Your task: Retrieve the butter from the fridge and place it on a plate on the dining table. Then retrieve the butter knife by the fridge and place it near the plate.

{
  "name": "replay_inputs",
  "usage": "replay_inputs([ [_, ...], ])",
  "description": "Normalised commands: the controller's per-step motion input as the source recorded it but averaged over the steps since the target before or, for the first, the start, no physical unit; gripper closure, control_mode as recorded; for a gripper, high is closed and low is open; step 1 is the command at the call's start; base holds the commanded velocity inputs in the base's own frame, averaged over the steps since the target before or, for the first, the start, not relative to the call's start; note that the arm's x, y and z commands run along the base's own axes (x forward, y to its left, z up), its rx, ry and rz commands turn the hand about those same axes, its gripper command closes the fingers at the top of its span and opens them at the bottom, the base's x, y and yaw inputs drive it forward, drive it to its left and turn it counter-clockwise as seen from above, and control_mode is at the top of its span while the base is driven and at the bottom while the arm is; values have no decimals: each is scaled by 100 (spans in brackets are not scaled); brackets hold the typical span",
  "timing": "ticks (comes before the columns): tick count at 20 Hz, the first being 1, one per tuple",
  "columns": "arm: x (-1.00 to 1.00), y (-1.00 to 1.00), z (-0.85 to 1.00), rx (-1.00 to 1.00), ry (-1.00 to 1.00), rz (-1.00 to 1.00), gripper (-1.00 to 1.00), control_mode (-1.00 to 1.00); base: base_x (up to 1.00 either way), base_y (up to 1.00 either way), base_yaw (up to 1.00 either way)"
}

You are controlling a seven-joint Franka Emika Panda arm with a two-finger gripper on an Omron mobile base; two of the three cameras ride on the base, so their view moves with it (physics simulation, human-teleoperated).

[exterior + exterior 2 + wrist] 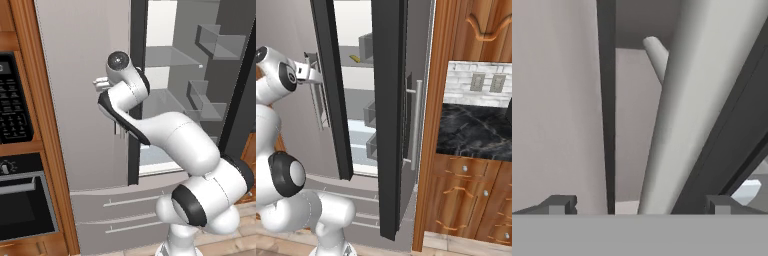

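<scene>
The light-grey fridge (85,100) has its left door shut and its right door (388,125) swung open onto white shelves. A small yellow stick, the butter (356,58), lies on an upper shelf. My gripper (100,84) (312,70) is up at the left door's vertical bar handle (677,125). It is open, and the bar passes between its two fingertips (559,204) without being clamped. The plate, the dining table and the butter knife are out of view.
A black built-in oven (15,200) with a control panel (12,97) sits in wooden casing left of the fridge. To the right stands a wall counter (476,132) with a dark marble top over wooden cabinets (466,200). Door bins (215,42) line the open door.
</scene>
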Motion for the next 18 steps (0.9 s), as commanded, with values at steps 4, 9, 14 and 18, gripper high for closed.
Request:
replay_inputs([
  [4,0,-25,-35,0,-3,0,-100,-100,0,0,0],
  [9,24,-18,-24,-2,0,0,-100,-100,0,0,0],
  [14,50,3,0,0,0,-1,-100,-100,0,0,0],
  [18,43,1,-1,0,0,0,100,-100,0,0,0],
])
